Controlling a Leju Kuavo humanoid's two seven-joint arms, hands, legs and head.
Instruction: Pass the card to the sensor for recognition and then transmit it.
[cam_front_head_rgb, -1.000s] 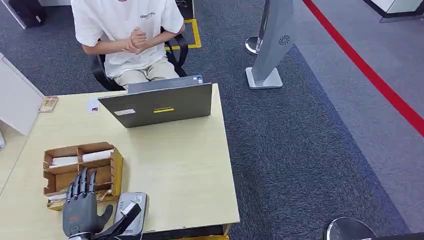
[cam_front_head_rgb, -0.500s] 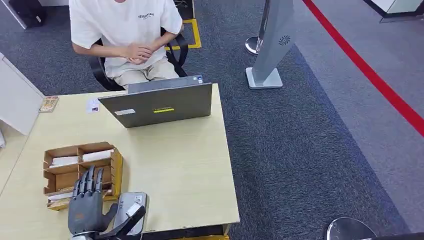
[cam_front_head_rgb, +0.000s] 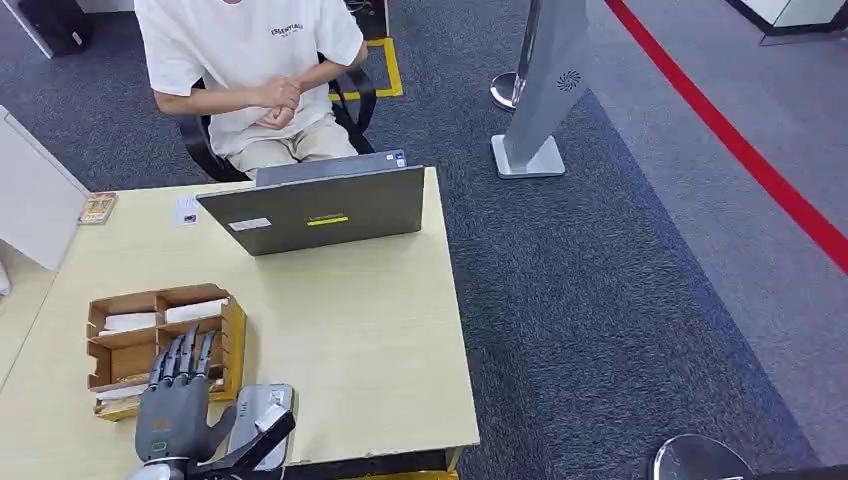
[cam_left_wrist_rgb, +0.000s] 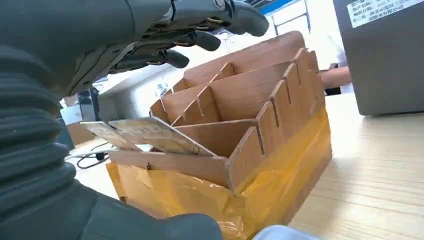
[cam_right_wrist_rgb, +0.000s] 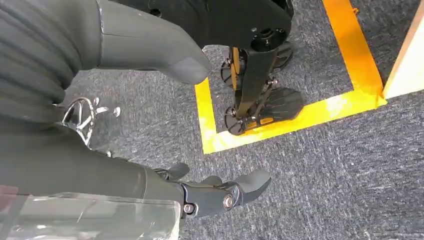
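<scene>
Here left hand (cam_front_head_rgb: 172, 412) spread open in front of cards (cam_left_wrist_rgb: 145, 136); holding nothing.

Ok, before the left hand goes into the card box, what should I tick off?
1. Left hand holds nothing, fingers apart: ok.
2. Hand just in front of the wooden card box, by its near compartment: ok.
3. Cards lying in that compartment, tilted and reachable: ok.
4. Sensor on the desk beside the box: ok.
5. Right hand hanging over the carpet, holding nothing: ok.
6. Person seated behind the laptop, hands off the desk: ok.
</scene>
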